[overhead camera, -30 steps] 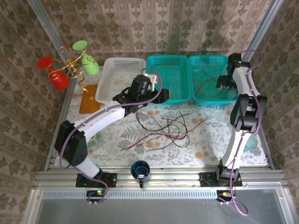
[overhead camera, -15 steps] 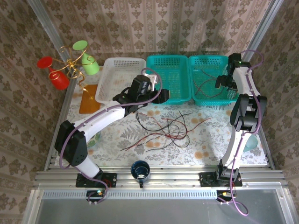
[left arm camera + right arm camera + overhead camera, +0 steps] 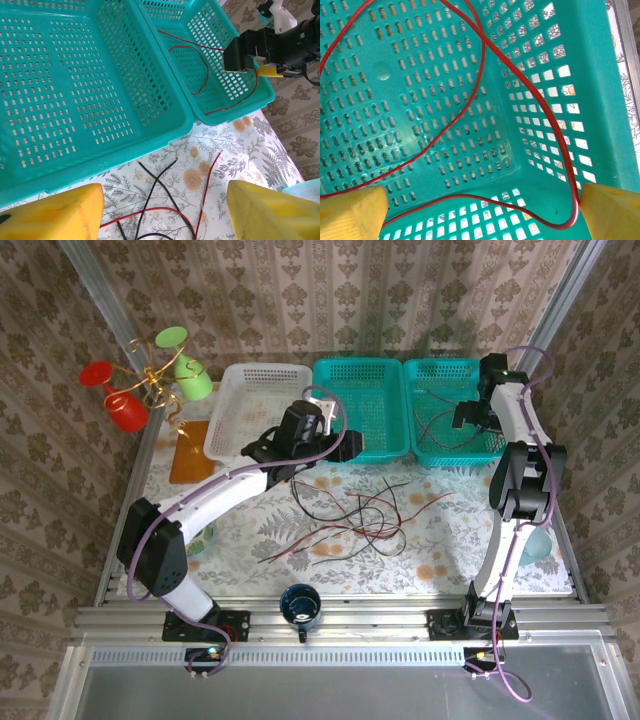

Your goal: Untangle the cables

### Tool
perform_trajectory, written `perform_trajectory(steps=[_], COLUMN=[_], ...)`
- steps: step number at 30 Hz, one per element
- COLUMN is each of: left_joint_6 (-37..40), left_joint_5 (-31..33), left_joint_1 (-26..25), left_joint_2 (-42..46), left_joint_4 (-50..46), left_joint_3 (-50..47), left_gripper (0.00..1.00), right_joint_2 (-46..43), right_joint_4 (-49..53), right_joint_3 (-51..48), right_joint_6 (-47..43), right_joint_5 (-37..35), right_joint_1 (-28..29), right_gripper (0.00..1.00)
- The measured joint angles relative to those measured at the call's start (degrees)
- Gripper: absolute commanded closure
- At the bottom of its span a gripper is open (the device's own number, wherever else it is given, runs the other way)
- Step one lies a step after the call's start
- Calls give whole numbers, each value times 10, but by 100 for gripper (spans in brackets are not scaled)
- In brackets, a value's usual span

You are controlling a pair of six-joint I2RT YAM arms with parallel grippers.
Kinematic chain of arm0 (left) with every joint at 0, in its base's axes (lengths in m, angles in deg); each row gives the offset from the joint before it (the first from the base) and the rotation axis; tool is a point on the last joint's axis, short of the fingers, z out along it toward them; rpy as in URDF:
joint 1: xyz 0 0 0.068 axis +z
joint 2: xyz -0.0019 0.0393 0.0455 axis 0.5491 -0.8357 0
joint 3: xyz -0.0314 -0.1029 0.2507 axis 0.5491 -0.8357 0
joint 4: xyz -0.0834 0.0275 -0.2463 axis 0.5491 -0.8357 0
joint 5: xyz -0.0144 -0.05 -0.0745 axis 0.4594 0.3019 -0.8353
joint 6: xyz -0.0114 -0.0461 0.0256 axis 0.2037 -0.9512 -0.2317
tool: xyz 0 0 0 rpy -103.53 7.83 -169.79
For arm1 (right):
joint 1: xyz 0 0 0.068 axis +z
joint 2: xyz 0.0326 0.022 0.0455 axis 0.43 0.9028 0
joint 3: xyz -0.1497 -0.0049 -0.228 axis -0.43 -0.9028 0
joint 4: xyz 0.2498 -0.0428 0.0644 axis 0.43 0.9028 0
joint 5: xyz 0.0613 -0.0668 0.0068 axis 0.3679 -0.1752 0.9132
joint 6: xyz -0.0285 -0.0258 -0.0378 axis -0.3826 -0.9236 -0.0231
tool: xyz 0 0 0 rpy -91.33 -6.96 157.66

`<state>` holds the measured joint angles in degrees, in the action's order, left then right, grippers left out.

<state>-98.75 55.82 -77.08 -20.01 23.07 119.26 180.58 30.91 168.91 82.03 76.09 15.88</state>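
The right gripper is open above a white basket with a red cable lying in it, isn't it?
Not quite: the basket is teal, not white. The right wrist view shows the right gripper open above the teal basket with a red cable lying in it.

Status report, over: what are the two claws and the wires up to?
Left gripper open, over table by middle basket. Right gripper open, over right basket, red cable lying inside. Tangle of red and black cables on table.
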Motion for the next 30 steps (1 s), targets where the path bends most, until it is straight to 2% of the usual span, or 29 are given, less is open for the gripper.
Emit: perform_trajectory(steps=[11,17,23,30], left_joint_6=[0,2,3,7], left_joint_5=[0,-2,-2,-2], left_joint_1=[0,7,19,20], left_joint_2=[0,17,54,87], left_joint_4=[-9,-46,-77,-119], left_joint_3=[-1,-1,-2,-27], left_gripper=[33,33,33,33], right_joint_2=[22,9,-59,-158], right_joint_4=[17,23,25,20], right_joint_3=[3,4,-3,-71], right_joint_6=[0,1,1,12], right_joint_5=[-6,-11,-16,-17], right_joint_1=[15,16,23,54], right_gripper=[0,0,0,0])
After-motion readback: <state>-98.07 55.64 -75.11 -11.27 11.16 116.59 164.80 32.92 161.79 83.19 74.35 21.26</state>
